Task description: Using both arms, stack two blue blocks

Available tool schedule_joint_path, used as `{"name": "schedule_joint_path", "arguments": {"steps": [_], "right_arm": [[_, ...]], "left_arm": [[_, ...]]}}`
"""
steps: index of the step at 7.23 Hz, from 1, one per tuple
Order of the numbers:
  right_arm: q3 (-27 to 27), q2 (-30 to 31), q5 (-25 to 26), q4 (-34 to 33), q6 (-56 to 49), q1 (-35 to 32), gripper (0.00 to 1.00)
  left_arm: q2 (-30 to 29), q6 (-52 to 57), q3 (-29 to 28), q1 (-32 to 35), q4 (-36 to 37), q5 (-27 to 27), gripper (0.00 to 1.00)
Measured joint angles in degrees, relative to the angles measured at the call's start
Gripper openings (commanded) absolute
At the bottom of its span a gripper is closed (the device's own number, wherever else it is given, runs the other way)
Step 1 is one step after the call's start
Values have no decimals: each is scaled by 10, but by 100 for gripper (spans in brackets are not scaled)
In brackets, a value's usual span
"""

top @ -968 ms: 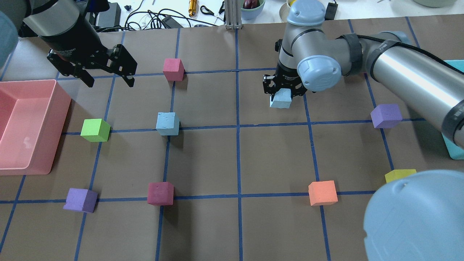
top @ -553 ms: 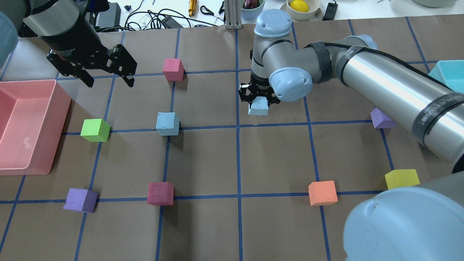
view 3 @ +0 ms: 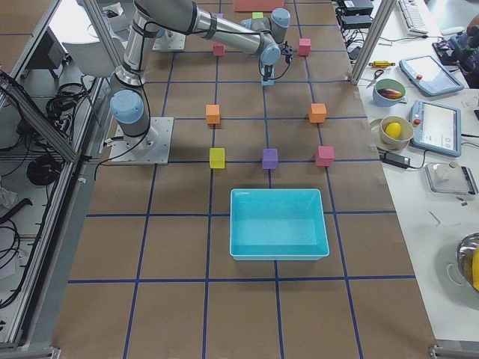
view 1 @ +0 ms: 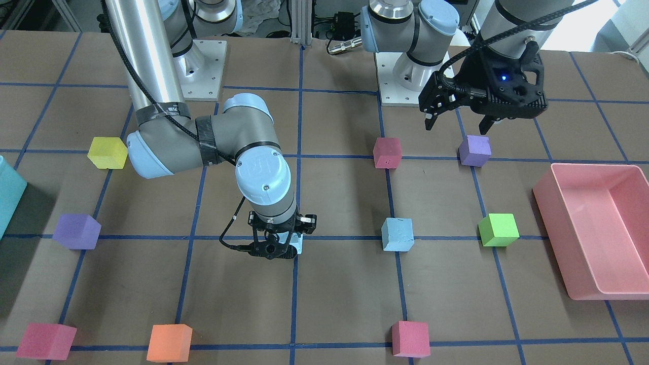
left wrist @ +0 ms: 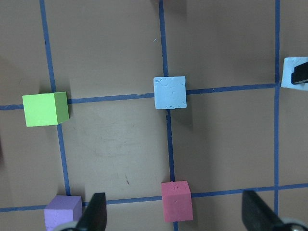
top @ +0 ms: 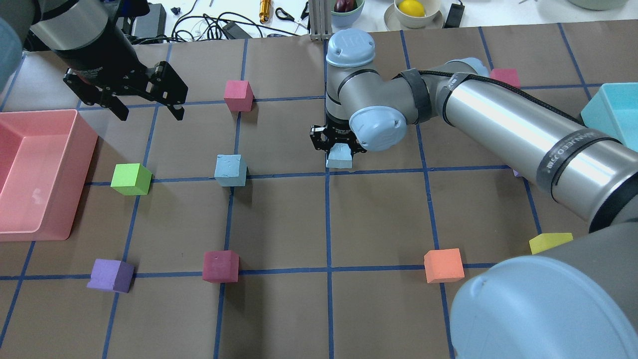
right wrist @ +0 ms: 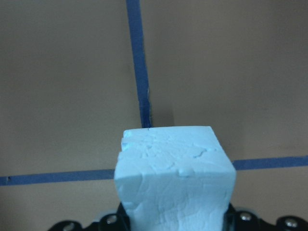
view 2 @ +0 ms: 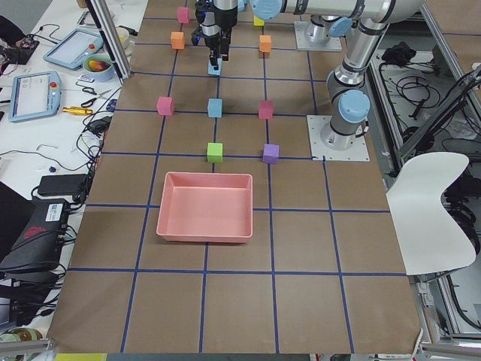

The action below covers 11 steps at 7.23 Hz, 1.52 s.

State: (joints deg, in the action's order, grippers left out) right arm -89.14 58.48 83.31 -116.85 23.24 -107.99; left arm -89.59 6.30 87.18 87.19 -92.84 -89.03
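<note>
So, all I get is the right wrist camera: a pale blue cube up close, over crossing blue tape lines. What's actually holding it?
Observer: From overhead, the right pincer is shut on it. Call it the held blue block.
Visitor: Is there a matching cube anywhere?
Observer: Yes. A second blue block rests on the table, further along the same blue tape line, toward the robot's left.
Visitor: And the other arm, is it busy?
Observer: No. The left pincer hangs open and empty, apart from both blocks.
</note>
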Motion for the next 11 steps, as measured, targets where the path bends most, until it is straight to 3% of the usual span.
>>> {"name": "schedule_joint_path", "arguments": {"steps": [1, 3, 8, 11], "right_arm": [[0, -4, -5, 0, 1, -4, 11], [-1, -14, -7, -10, 2, -11, 100], [1, -2, 0, -7, 3, -8, 100], [1, 89, 0, 62, -19, 55, 100]], "left_arm": [[0, 0, 0, 0, 0, 0, 100], [-2, -1, 0, 0, 0, 1, 100], [-7, -2, 2, 1, 0, 0, 100], [-28, -3, 4, 7, 24, 5, 100]]}}
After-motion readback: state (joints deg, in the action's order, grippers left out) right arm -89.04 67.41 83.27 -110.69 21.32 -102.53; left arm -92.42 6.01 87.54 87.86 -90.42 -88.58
